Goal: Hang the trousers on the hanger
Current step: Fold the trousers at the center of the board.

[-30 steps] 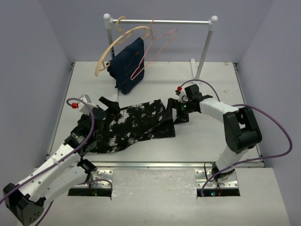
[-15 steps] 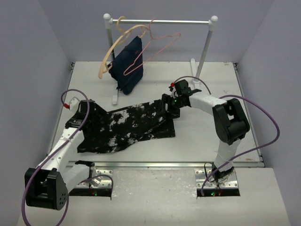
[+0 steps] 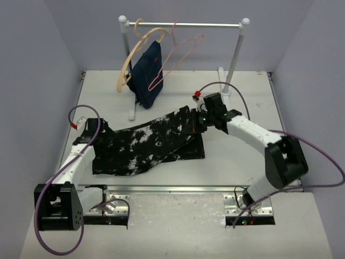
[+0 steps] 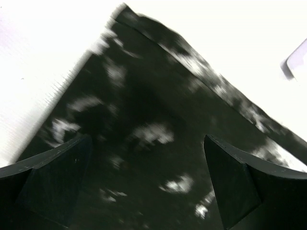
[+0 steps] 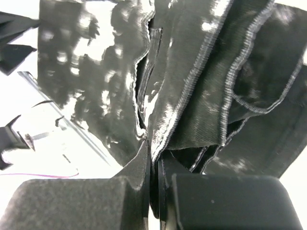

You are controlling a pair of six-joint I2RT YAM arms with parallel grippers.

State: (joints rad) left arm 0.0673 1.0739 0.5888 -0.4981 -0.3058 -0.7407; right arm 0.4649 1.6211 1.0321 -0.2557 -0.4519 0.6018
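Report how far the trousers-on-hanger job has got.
Done: the right gripper is shut on a bunched edge of the trousers. In hand: the left gripper hangs open over their other end, gripping nothing. Left: the trousers lie spread on the table and the pink hanger hangs bare on the rail, so lifting and draping them over it is all to come.

Robot lab booth: plain grey walls (image 3: 38,70), white table (image 3: 237,162) w/ bolted arms (image 3: 250,129), clothes rail (image 3: 205,24).

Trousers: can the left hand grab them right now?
Probably yes. The left hand is open and sits right above one end of the trousers, with nothing in between.
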